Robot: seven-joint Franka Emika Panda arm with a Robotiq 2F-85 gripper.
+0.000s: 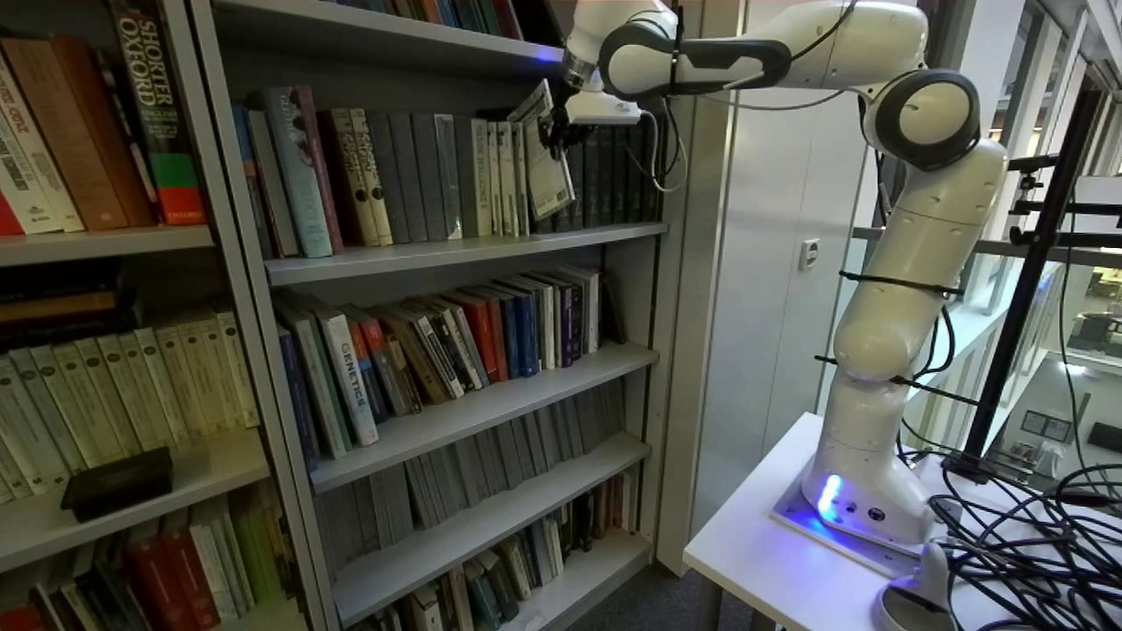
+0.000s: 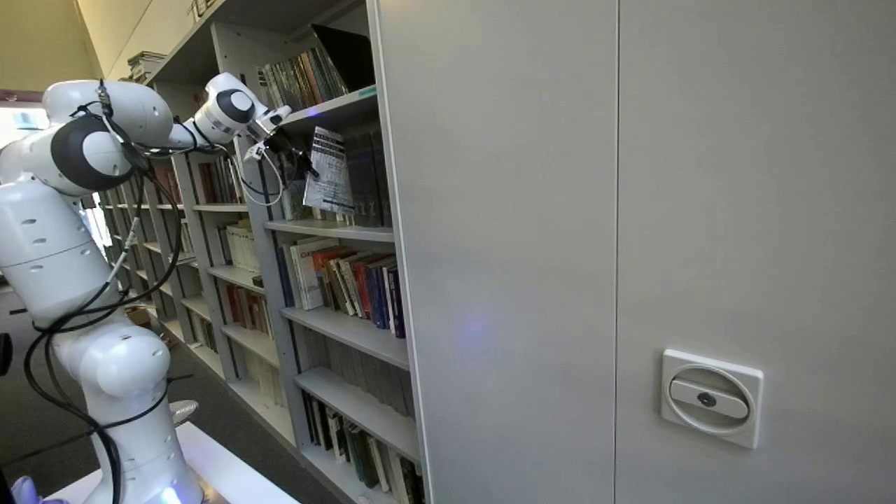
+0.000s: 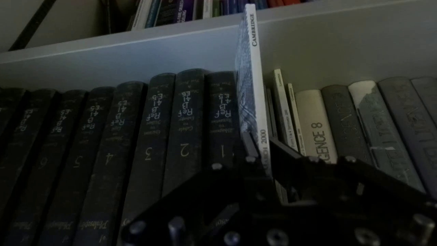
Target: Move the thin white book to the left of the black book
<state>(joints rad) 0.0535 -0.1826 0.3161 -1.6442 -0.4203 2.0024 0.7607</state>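
Note:
In the wrist view the thin white book (image 3: 257, 85) shows its narrow pale spine, with my gripper (image 3: 261, 145) shut on it, one finger against each face. Both exterior views show this book (image 1: 548, 175) tilted, its printed pale cover (image 2: 329, 175) turned outward, partly in front of the dark volumes. The black book (image 3: 222, 130) marked 1 stands upright in a row of black volumes, directly beside the held book in the wrist view. Black fingers (image 1: 561, 131) cover part of the held book in an exterior view.
Slim pale volumes (image 3: 285, 109) and grey-spined books (image 3: 344, 116) stand on the other side of the held book. The shelf board (image 1: 473, 250) runs below, and another shelf (image 1: 394, 31) lies above the arm. A cabinet side panel (image 2: 504, 245) borders the shelves.

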